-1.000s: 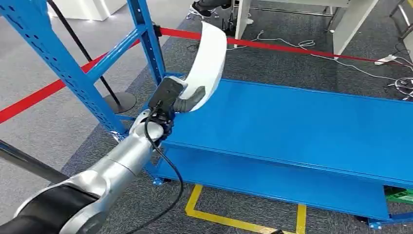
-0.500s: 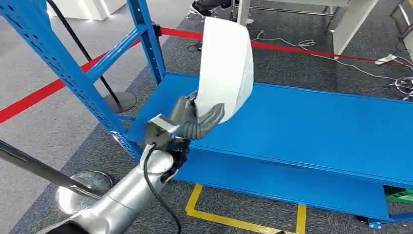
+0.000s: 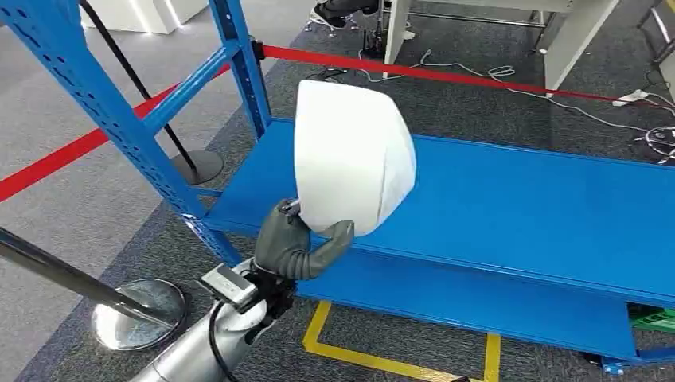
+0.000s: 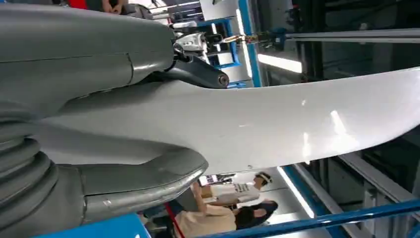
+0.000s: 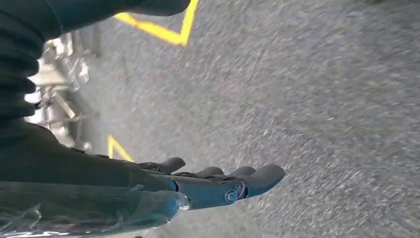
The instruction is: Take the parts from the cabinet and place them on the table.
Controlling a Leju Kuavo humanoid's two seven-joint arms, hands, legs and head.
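My left hand grips the lower edge of a large curved white shell part and holds it upright in front of the blue cabinet shelf. In the left wrist view the white part runs across the picture, clamped between the thick grey thumb and the darker fingers of the left hand. My right hand hangs over grey carpet with its fingers stretched out and nothing in them.
Blue cabinet uprights stand at the left. A red barrier tape crosses behind the shelf, with a stanchion base near my left arm. Yellow floor marking lies below the shelf. People stand far off. Cables lie on the carpet.
My left arm has pulled back toward me and lowered, bringing the white part off the shelf's left end. The part has turned from edge-on to showing its broad face.
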